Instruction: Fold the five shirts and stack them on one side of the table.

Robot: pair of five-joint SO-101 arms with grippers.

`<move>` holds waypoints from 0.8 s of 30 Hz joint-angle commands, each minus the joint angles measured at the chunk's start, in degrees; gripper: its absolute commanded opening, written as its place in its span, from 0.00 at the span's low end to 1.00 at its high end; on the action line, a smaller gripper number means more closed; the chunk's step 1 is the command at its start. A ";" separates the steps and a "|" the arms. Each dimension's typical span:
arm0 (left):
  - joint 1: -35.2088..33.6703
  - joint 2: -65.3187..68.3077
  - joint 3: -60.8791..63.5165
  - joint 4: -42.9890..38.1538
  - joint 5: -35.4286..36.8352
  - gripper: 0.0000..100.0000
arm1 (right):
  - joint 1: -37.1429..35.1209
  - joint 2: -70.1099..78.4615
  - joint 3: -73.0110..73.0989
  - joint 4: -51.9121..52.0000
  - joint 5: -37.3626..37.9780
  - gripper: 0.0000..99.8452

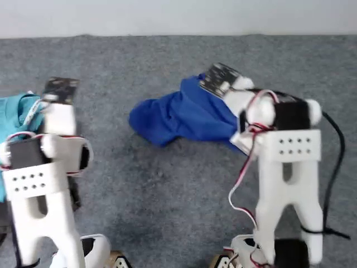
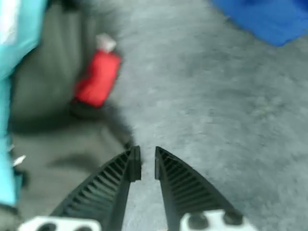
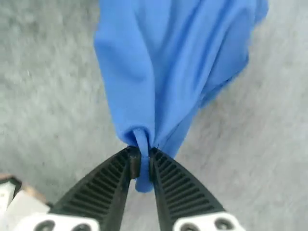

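Observation:
A blue shirt lies bunched on the grey carpeted table, right of centre. My right gripper is shut on a pinched fold of the blue shirt, whose cloth fans away from the fingertips. A teal shirt lies at the far left edge beside the left arm. My left gripper hovers over bare carpet, its fingers almost together with nothing between them. The teal shirt runs along one side of that view, and a corner of the blue shirt lies farther off.
A dark grey cloth lies by the teal shirt, with a small red item on it. Both white arm bases stand at the table's near edge. A black cable runs along the right arm. A pale wall borders the far edge.

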 commanded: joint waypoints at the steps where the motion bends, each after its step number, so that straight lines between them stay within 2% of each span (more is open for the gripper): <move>1: 7.65 -1.14 -0.13 -2.81 0.26 0.06 | 5.67 -5.23 5.19 2.15 2.29 0.01; 7: 12.04 -1.14 4.26 -11.52 0.26 0.06 | 20.44 -7.52 12.31 -3.65 7.21 0.01; 14: 17.23 -1.14 8.48 -11.87 -0.70 0.06 | 34.77 -6.99 18.81 -15.43 13.27 0.01; 18: 18.81 -1.14 8.31 -12.92 -4.22 0.06 | 36.18 -6.99 23.03 -19.38 13.36 0.01; 21: 19.08 -0.79 8.66 -17.32 -4.75 0.06 | 36.00 -6.99 24.53 -20.09 11.96 0.01; 24: 19.25 3.69 8.92 -22.24 -8.44 0.06 | 36.00 -6.99 26.46 -21.58 10.37 0.01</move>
